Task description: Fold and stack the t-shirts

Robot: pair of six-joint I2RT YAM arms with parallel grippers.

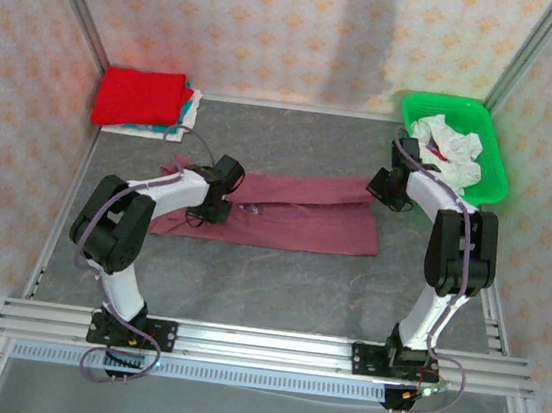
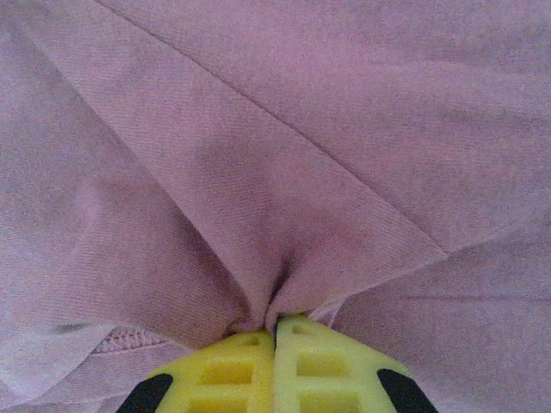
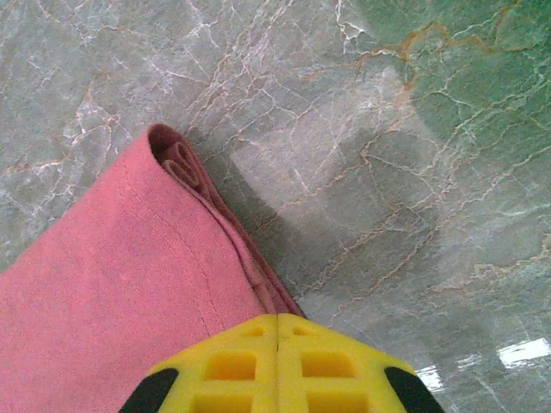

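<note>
The left hand [image 2: 275, 331] pinches the maroon t-shirt [image 1: 295, 219] mid-fold; the right hand [image 3: 277, 320] grips its edge. Bare tabletop [image 1: 276, 287] lies nearer.

We're looking into a robot lab's test cell: patterned panel walls [image 1: 278, 25] are closing in beyond the left gripper [image 1: 211, 211] and right gripper [image 1: 377, 191], aluminium rails [image 1: 259, 346] are running across on their near side, and a marble-look tabletop [image 1: 267, 281] is lying beneath them.
</note>
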